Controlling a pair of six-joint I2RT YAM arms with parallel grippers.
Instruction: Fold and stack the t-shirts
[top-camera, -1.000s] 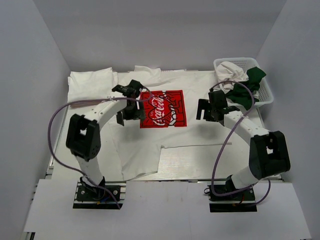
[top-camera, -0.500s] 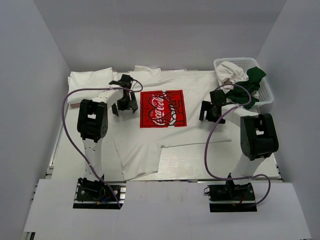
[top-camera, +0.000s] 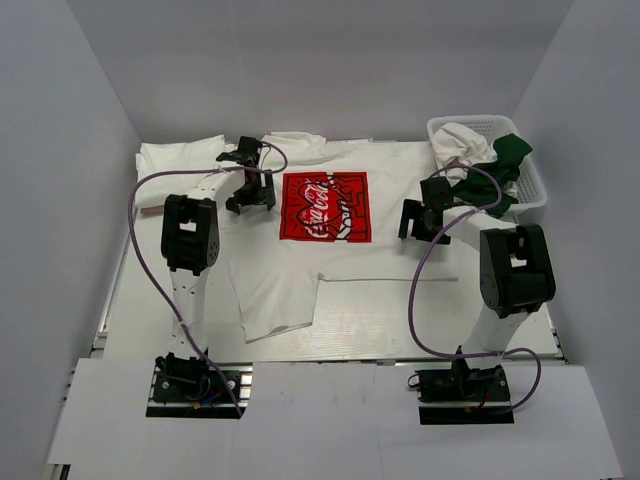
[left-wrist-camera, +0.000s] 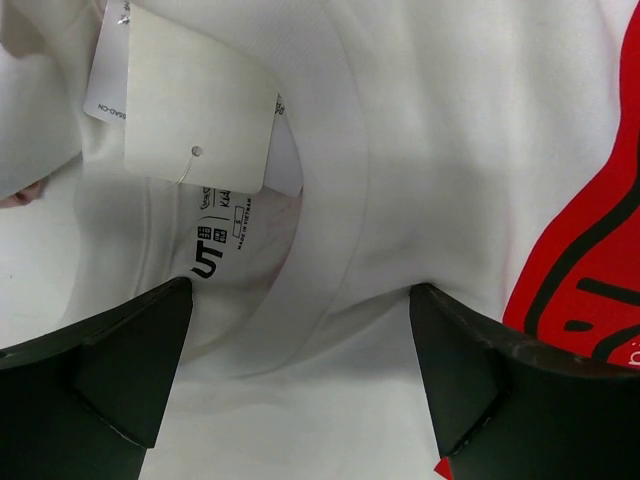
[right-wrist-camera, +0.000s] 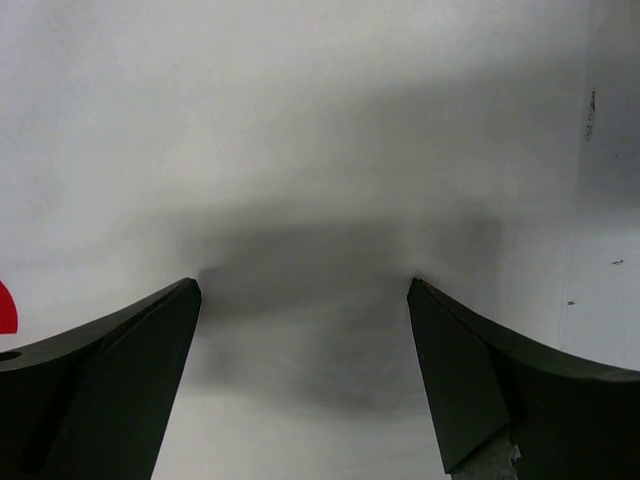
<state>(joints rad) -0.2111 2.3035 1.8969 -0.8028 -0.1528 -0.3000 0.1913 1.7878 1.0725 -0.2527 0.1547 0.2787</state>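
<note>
Nearest me, the Coca-Cola t-shirt (top-camera: 340, 255) lies spread flat on the table (top-camera: 400, 320). One sleeve points toward the arm bases, on the near side of the left jaws.

The left gripper (left-wrist-camera: 300, 290) hangs over the shirt's neck end with its jaws wide and nothing between them but cloth below. The collar curves right through the gap. The neck label (left-wrist-camera: 215, 240) sits just inside the left finger, and a paper hang tag (left-wrist-camera: 195, 110) lies farther ahead of the fingertips. The red print (left-wrist-camera: 590, 270) starts just outside the right finger. I cannot tell whether the tips touch the fabric.

The right gripper (right-wrist-camera: 305, 285) is over the opposite end of the same shirt, also spread wide and gripping nothing. Plain white cloth fills the gap, with a dark shadow under the jaws. A straight edge runs past the outside of the right finger, and a sliver of red shows beside the left finger. From above, the print lies between the two sets of jaws.

Farther back, a folded white t-shirt (top-camera: 175, 165) rests to the left of the left jaws. Beyond the right jaws and off to their right stands the basket (top-camera: 530, 195). A crumpled white t-shirt (top-camera: 462, 140) sits in it, and a dark green t-shirt (top-camera: 510, 150) hangs over its rim.
</note>
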